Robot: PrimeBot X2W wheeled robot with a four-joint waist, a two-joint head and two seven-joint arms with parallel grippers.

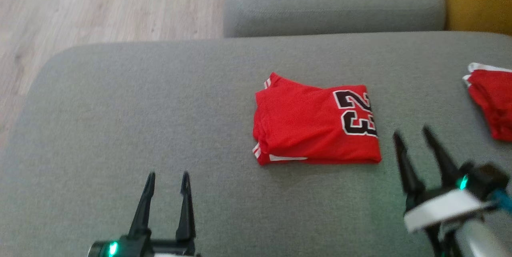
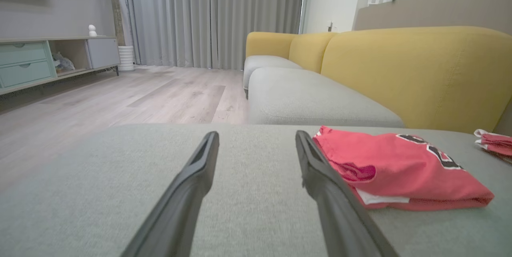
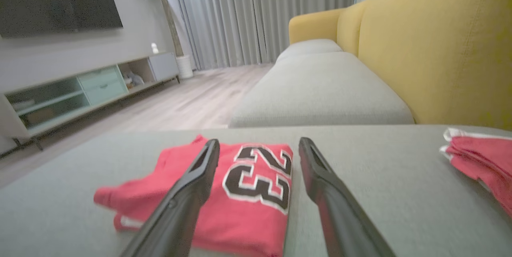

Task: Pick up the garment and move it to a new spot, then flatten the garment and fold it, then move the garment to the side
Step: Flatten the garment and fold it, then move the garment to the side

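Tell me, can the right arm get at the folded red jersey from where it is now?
Probably yes: the right gripper hangs open close by the edge of the folded red jersey, with nothing lying between them.

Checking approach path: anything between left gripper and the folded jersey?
Nothing: bare grey cushion between left gripper and folded jersey, per head view.

The left gripper (image 1: pixel 168 175) showed two long black fingers (image 1: pixel 145 205) tapering to points, a green light (image 1: pixel 113 247) at its base — the right gripper (image 1: pixel 411 131) matched, with a white wrist band (image 1: pixel 440 207), a blue cable (image 1: pixel 505 201) and a silvery forearm (image 1: pixel 478 241).
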